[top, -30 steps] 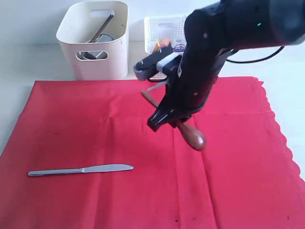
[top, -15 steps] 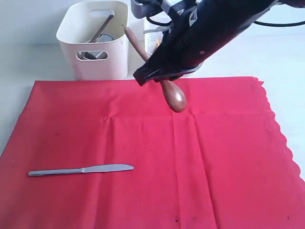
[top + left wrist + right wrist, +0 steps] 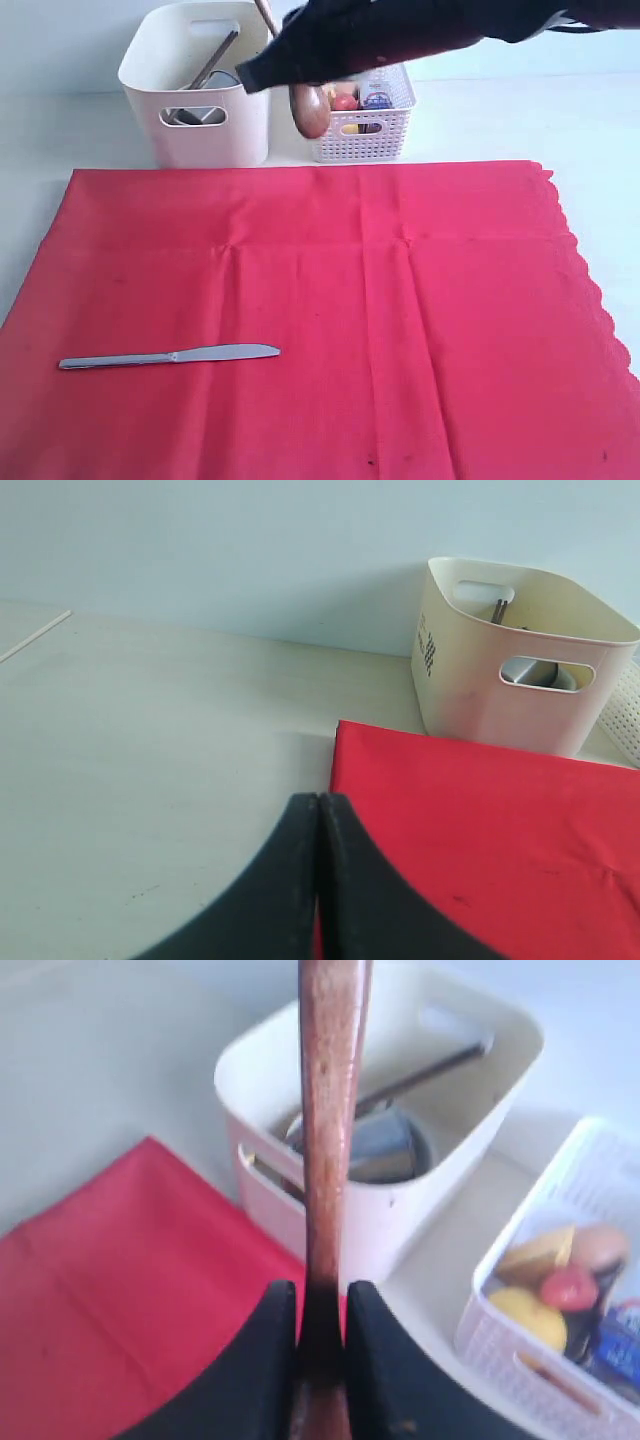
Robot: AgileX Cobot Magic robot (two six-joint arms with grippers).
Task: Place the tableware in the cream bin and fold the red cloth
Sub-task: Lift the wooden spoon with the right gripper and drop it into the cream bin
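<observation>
Brown wooden spoon (image 3: pixel 310 110) hangs grasped in your right jaws, far side, just beside the cream bin (image 3: pixel 200 135). Your left jaws are clenched, empty. Steel table knife (image 3: pixel 170 356) lies near-left on the red cloth (image 3: pixel 450 330).

Right arm (image 3: pixel 400 35): my housing is black, bulky and rounded, with a dull sheen.
Cable (image 3: pixel 610 22): thin and dark, running off my arm.
Right claw (image 3: pixel 322 1305): two smooth black fingers with curved outer edges.
Left claw (image 3: pixel 318 810): matte black fingers, flaring wide toward the base.
</observation>
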